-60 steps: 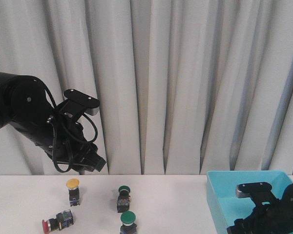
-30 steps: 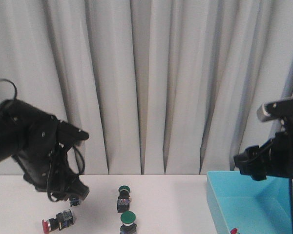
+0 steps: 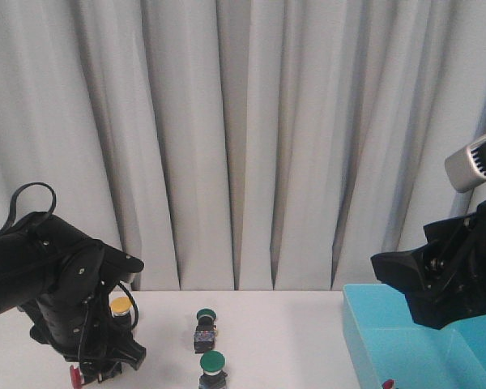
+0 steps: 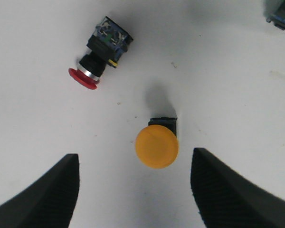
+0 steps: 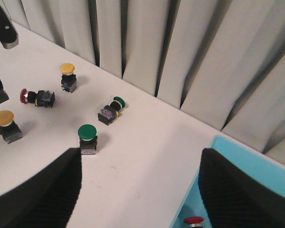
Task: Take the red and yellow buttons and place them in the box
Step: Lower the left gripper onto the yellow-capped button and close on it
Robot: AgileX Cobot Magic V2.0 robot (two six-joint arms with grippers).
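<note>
A yellow button point(image 4: 156, 146) stands upright on the white table, just ahead of my open left gripper point(image 4: 135, 190), whose fingers hang above the table with nothing between them. A red button point(image 4: 92, 71) lies on its side a little farther off. The front view shows the left arm low over the table's left side, partly hiding that red button point(image 3: 74, 374), with a yellow button point(image 3: 121, 305) behind it. My right gripper point(image 5: 140, 190) is open and empty, raised by the light-blue box point(image 5: 237, 190). Another red button point(image 5: 194, 221) lies inside the box point(image 3: 373, 340). Two yellow buttons point(image 5: 67, 69) point(image 5: 4, 118) show in the right wrist view.
Two green-capped buttons sit mid-table, one on its side point(image 3: 205, 316) and one upright point(image 3: 213, 362). A white curtain hangs along the table's back edge. Bare table lies between the green buttons and the box.
My left arm has come down from high up to just over the left buttons. My right arm has lifted out of the box, and a red button now shows inside it.
</note>
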